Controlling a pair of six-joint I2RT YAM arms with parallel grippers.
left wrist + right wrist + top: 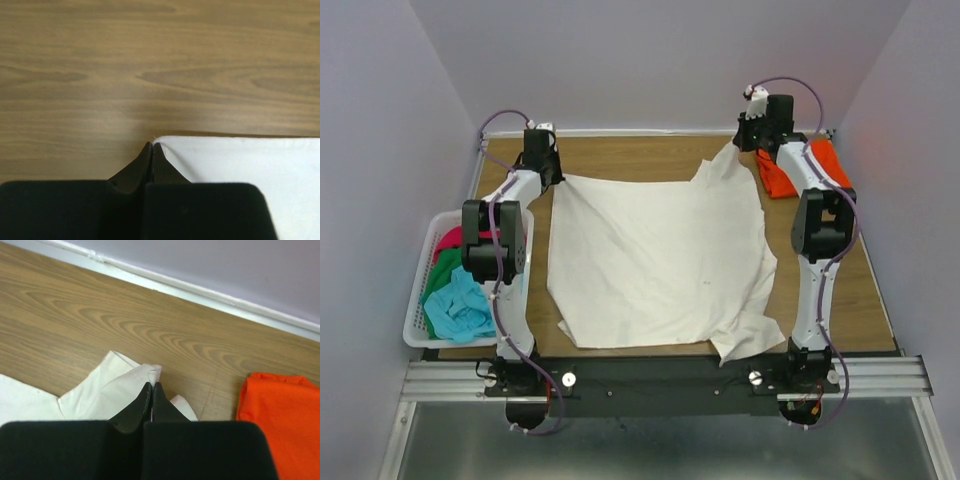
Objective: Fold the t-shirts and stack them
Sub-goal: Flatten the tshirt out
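Both grippers are pinched shut on the far edge of the cream-white t-shirt (655, 255), which lies spread across the middle of the table (620, 155).

The left gripper (151, 145) holds only the very tip of the far-left corner. I judge that bite too thin, and any pull toward me could slide the cloth out and drop that side.

The right gripper (151, 384) has a bunched fold at the far-right corner, raised a little off the wood. Because it holds a bunch, not a flat hem, I expect the fold line to come out crooked. If the two arms travel unevenly, the near edge, already rumpled on the right, could drag into deeper creases.

The right arm also works just beside the folded orange t-shirt (280, 415), so a wide swing could knock it askew.

I count five shirts:
- One cream-white.
- One orange.
- One crimson t-shirt (448, 240), one green t-shirt (445, 268) and one light blue t-shirt (460, 312), heaped in the single white lattice basket (417, 300) at the left.
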